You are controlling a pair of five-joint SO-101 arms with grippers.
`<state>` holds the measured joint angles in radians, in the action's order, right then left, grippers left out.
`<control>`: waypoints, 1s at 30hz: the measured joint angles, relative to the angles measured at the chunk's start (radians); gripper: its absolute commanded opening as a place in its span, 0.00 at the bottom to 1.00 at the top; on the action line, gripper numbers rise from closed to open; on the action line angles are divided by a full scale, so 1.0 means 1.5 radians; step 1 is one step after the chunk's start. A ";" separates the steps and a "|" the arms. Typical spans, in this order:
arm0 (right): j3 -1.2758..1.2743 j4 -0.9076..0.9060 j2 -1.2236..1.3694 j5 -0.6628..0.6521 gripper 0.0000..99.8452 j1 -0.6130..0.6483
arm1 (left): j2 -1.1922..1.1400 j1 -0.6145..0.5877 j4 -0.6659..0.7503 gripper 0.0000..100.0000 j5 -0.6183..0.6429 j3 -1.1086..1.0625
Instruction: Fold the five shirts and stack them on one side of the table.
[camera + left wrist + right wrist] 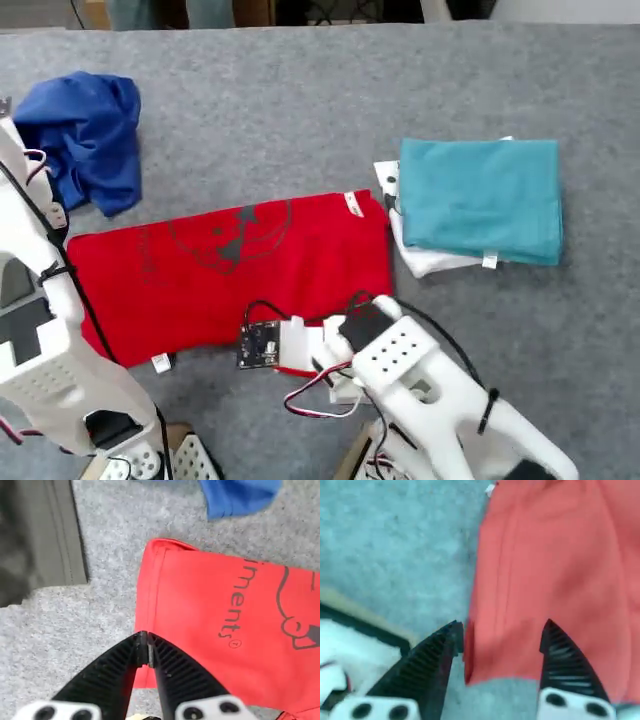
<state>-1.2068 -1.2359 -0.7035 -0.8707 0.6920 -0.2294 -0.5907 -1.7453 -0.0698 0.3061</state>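
Note:
A red shirt point(240, 275), folded into a long band, lies across the middle of the table. My left gripper point(144, 642) is shut, its tips well above the short edge of the red shirt point(225, 615), which lies flat there. My right gripper point(502, 626) is open and straddles the long near edge of the red shirt point(555, 555), with cloth between its fingers. A crumpled blue shirt point(85, 135) sits at the far left. On the right, a folded teal shirt point(480, 198) rests on a folded white shirt point(425, 260).
The left arm point(35, 330) stands along the table's left edge and the right arm point(410, 370) at the front middle, with cables trailing over the red shirt's near edge. Grey cloth covers the table point(300, 110). A dark strip point(55, 535) runs beyond the table's edge.

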 measured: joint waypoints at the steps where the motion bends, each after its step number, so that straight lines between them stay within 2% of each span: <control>1: -0.006 0.020 0.016 0.000 0.26 0.003 | 0.000 0.004 0.000 0.03 0.001 -0.003; 12: -0.024 0.189 0.176 0.023 0.26 0.019 | 0.000 0.012 0.000 0.03 0.004 -0.005; 14: -0.026 0.205 0.191 0.025 0.21 0.019 | 0.000 0.012 0.000 0.03 0.004 -0.005; 18: -0.024 0.220 0.197 0.026 0.03 0.015 | 0.000 0.012 0.000 0.03 0.004 -0.005; 19: -0.024 0.227 0.197 0.026 0.01 0.014 | 0.000 0.012 0.000 0.03 0.004 -0.005; 21: -0.021 0.247 0.197 0.026 0.03 0.002 | 0.000 0.012 0.000 0.03 0.004 -0.005; 25: 0.021 0.227 0.202 0.026 0.01 -0.046 | 0.000 0.012 0.000 0.03 0.004 -0.005; 30: 0.128 0.085 0.241 0.027 0.01 -0.074 | 0.000 0.012 0.000 0.03 0.004 -0.005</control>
<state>-1.0150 -1.1086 -0.3414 -0.8309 0.5815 -0.2294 -0.5723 -1.7453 -0.0637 0.2984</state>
